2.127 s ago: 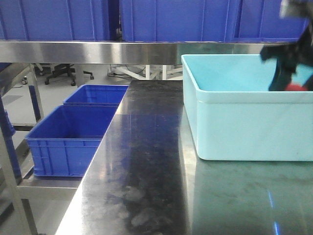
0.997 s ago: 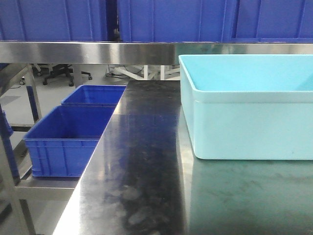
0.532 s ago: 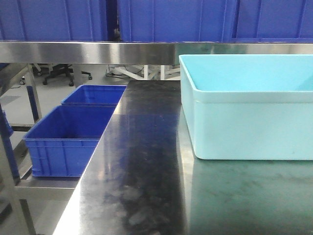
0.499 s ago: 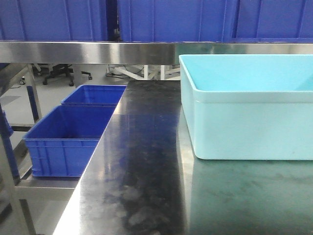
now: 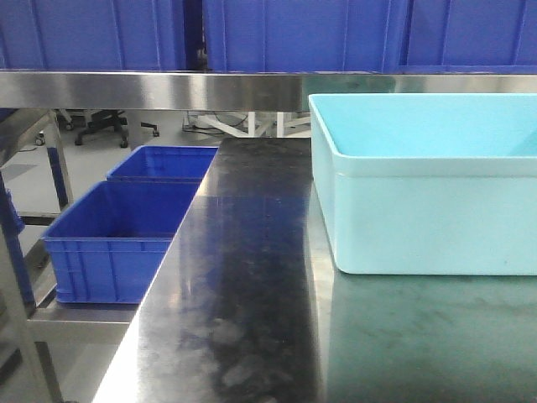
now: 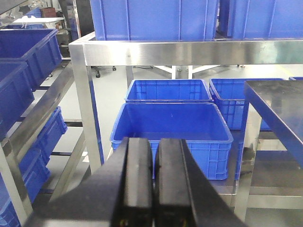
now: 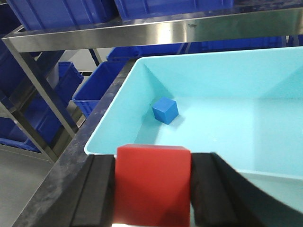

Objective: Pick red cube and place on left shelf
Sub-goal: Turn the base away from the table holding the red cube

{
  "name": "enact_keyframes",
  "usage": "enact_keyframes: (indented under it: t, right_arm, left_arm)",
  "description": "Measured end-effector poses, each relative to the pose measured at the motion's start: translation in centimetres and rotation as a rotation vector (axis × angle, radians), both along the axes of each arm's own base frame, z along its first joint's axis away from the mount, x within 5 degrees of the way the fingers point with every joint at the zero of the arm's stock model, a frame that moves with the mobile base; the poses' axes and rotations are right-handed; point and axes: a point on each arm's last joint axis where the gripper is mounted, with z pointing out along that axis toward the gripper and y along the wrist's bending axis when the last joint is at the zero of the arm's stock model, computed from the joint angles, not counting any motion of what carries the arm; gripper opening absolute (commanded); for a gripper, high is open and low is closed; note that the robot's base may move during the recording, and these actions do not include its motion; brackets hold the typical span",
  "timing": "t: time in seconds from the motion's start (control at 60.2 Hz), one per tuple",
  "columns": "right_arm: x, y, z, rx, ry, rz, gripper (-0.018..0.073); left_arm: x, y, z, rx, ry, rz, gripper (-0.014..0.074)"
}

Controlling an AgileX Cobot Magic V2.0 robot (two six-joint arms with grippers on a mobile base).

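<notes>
Red cube (image 7: 154, 182) sits pinched in the right end effector (image 7: 154, 198) in front of the tub's (image 7: 227, 127) near rim; a slack grip would drop it outside. Left end effector (image 6: 155, 179) clenched, empty.

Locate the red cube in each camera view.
Front: not in it.
Left wrist: not in it; only the shut left gripper shows.
Right wrist: red cube at bottom centre, held in the right gripper, in front of the turquoise tub's near edge.
Shared landmark: the steel rail under the blue crates, across the top of all three views.
</notes>
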Motion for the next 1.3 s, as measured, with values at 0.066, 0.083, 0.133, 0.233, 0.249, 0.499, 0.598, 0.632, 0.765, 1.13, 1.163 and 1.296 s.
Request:
enact_keyframes:
  t: [0.066,0.083,0.133,0.233,0.249,0.499,0.598,0.632,0.765,1.13,1.163,1.296]
  right_arm:
    - [0.00,0.00,0.00,0.000,0.000,0.000,0.0055]
    - [0.00,0.00,0.00,0.000,0.000,0.000,0.0055]
    - [0.00,0.00,0.00,0.000,0.000,0.000,0.0055]
    - [0.00,0.01,0.00,0.000,0.000,0.001,0.0055]
    - [0.00,0.01,0.00,0.000,0.000,0.001,0.0055]
    - [0.00,0.01,0.00,0.000,0.000,0.001,0.0055]
    - [0.00,0.01,0.00,0.000,0.000,0.001,0.0055]
    - [0.00,0.01,0.00,0.000,0.000,0.001,0.0055]
    - [-0.01,0.02,0.00,0.002,0.000,0.002,0.0055]
    - [-0.01,0.02,0.00,0.002,0.000,0.002,0.0055]
    - [-0.01,0.02,0.00,0.002,0.000,0.002,0.0055]
    - [-0.01,0.02,0.00,0.002,0.000,0.002,0.0055]
  left_arm:
    - [0.00,0.00,0.00,0.000,0.000,0.000,0.0101]
    - [0.00,0.00,0.00,0.000,0.000,0.000,0.0101]
    - [0.00,0.00,0.00,0.000,0.000,0.000,0.0101]
    - [0.00,0.00,0.00,0.000,0.000,0.000,0.0101]
    - [0.00,0.00,0.00,0.000,0.000,0.000,0.0101]
    - [0.00,0.00,0.00,0.000,0.000,0.000,0.0101]
    - [0.00,0.00,0.00,0.000,0.000,0.000,0.0101]
    - [0.00,0.00,0.00,0.000,0.000,0.000,0.0101]
    - [0.00,0.00,0.00,0.000,0.000,0.000,0.0101]
    - [0.00,0.00,0.00,0.000,0.000,0.000,0.0101]
    - [0.00,0.00,0.00,0.000,0.000,0.000,0.0101]
    - [0.00,0.00,0.00,0.000,0.000,0.000,0.0101]
